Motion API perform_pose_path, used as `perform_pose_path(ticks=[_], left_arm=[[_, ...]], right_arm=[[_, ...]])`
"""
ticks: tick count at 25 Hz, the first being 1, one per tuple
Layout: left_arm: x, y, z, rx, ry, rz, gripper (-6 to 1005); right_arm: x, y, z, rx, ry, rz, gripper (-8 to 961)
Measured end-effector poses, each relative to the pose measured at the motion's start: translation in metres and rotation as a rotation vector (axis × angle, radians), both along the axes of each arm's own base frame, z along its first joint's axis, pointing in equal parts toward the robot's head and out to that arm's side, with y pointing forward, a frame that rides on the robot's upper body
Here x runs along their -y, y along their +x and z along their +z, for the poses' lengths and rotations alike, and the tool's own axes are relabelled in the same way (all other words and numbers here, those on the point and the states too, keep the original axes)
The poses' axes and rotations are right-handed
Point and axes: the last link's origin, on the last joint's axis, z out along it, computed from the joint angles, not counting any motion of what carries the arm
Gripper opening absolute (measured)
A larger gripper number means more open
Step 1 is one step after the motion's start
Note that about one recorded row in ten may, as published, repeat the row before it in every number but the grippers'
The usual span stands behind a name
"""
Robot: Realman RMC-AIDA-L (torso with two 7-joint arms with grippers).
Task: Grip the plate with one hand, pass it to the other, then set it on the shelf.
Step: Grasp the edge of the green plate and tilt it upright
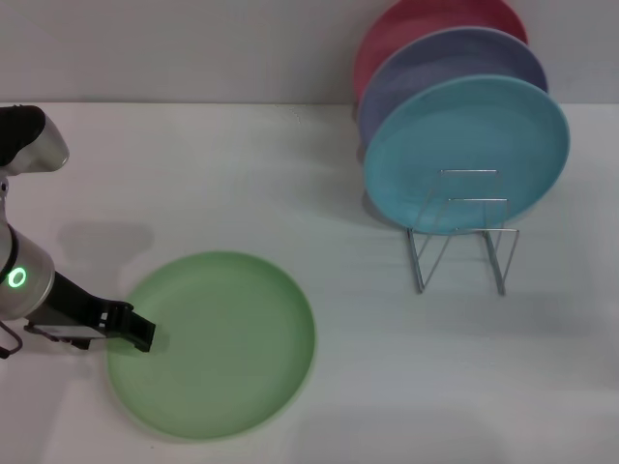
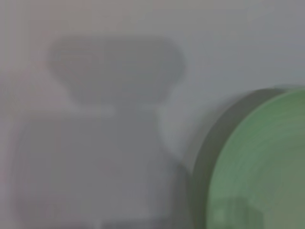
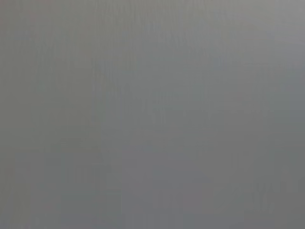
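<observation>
The light green plate [image 1: 218,343] lies flat on the white table at the front left; the left wrist view shows its rim [image 2: 267,162] close up. My left gripper [image 1: 135,333] is low at the plate's left edge, its black tip overlapping the rim. The silver wire shelf [image 1: 462,237] stands at the back right. Its front slots are bare, and other plates stand upright in the slots behind. My right gripper is out of sight, and the right wrist view shows only a plain grey surface.
Three plates stand on edge in the shelf: a turquoise-blue one [image 1: 464,150] in front, a lavender one [image 1: 455,58] behind it and a pink one [image 1: 406,24] at the back. The white table [image 1: 242,174] spreads between the plate and the shelf.
</observation>
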Motion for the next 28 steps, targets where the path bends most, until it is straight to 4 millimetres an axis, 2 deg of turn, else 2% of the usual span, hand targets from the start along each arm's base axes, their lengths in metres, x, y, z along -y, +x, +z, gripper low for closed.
perform_pose_path(ticks=[20,28], left_arm=[[-0.004,-0.005,-0.005,-0.053,-0.01,-0.016,648],[-0.004,-0.003,-0.01,-0.071,-0.033,-0.026,524]], right_arm=[[-0.004,-0.002,0.001,-0.002,-0.003,0.0,729],[-0.004,-0.001,0.001,-0.002,-0.003,0.0,728]])
